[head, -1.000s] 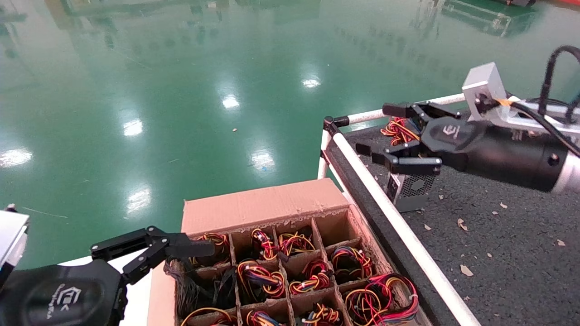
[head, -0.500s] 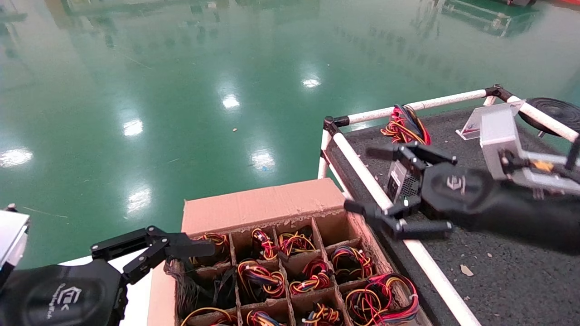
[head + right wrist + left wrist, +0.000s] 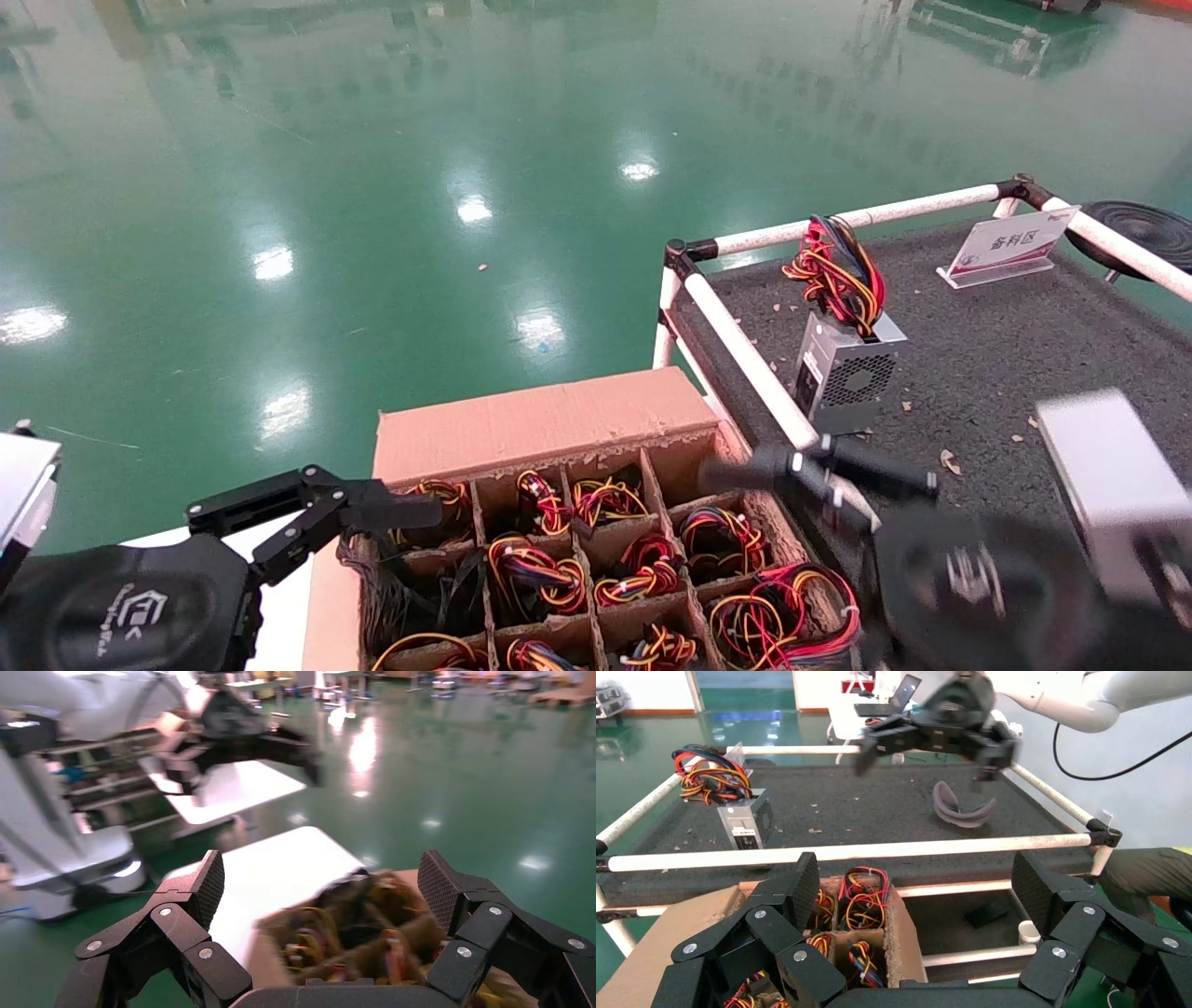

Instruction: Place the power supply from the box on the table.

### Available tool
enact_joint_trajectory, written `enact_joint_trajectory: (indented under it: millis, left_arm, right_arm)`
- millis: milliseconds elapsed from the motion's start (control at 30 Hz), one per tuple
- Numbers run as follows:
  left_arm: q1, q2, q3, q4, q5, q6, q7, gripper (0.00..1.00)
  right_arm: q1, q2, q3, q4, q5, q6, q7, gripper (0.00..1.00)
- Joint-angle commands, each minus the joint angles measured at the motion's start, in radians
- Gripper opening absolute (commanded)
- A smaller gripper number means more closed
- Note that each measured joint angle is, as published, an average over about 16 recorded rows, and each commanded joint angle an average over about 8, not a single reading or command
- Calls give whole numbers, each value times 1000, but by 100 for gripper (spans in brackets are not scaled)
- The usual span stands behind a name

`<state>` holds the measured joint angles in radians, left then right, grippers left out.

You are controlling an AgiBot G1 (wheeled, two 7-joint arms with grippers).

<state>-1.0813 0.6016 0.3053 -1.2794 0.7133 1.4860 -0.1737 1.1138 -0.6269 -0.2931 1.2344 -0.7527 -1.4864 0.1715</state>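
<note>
Power supply (image 3: pixel 849 377) stands upright on worktop (image 3: pixel 987 354) just inside the near rail, wires up, released. Right hand (image 3: pixel 819 471) spread, empty, over box (image 3: pixel 531 424) edge, likely heading for another unit. Left hand (image 3: pixel 317 513) spread, idle beside box

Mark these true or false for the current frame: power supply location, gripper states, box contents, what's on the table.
1. The power supply stands on the table. True.
2. The right gripper holds the power supply. False: it is open and apart from it, near the box.
3. The left gripper is open beside the box. True.
4. All the box's cells are empty. False: most hold coloured wire bundles.
5. A sign stands on the table. True.
</note>
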Motion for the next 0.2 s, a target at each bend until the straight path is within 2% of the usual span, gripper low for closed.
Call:
enact_joint_trajectory:
  millis: [33,200]
  left_arm:
    - [0,0,0,0,0,0,0,100]
    - [0,0,0,0,0,0,0,100]
  right_arm:
    - [-38,15,13,49,21,-9,15,100]
    - [-69,27,23,89,39,-17,24,100]
